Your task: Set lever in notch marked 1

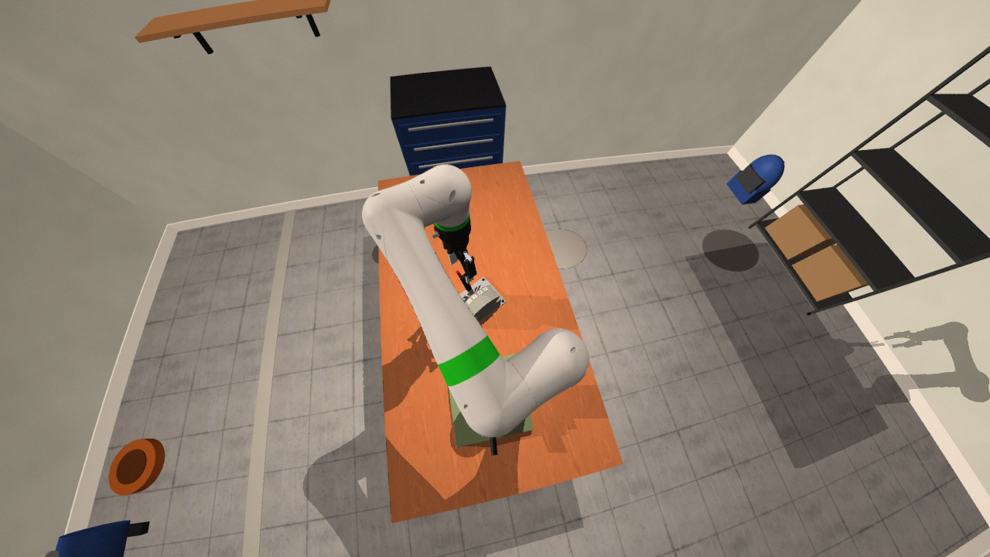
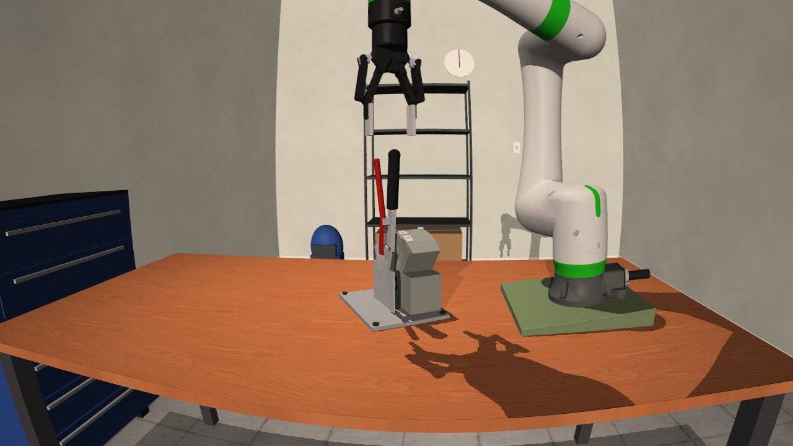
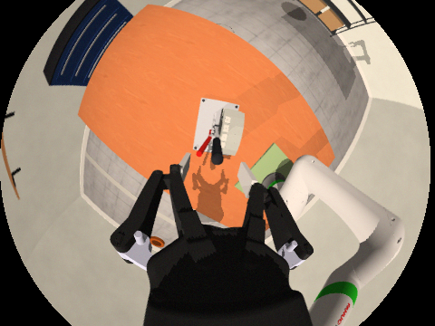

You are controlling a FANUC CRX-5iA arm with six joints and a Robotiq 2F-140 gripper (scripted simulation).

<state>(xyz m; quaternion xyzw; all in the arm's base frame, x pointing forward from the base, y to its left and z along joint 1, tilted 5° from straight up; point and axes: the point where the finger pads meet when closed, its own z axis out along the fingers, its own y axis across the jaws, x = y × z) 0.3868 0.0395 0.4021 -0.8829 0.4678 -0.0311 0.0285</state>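
The lever unit (image 2: 403, 277) stands on a grey baseplate mid-table. Its black handle (image 2: 392, 180) points nearly straight up, and the thin red bar (image 2: 379, 194) stands just left of it, splayed apart at the top. Small number plates (image 2: 404, 235) sit on the curved grey housing; their digits are too small to read. My gripper (image 2: 388, 119) hangs open and empty directly above the handle top, a short gap over it, fingers pointing down. In the wrist view the gripper's fingers frame the lever unit (image 3: 217, 129) far below. The unit also shows in the overhead view (image 1: 482, 298).
The arm's base sits on a green pad (image 2: 576, 313) at the right of the table. A blue drawer cabinet (image 2: 55, 244) stands at the left end. A black shelf rack (image 2: 418, 171) and a blue helmet (image 2: 327, 243) stand behind the table.
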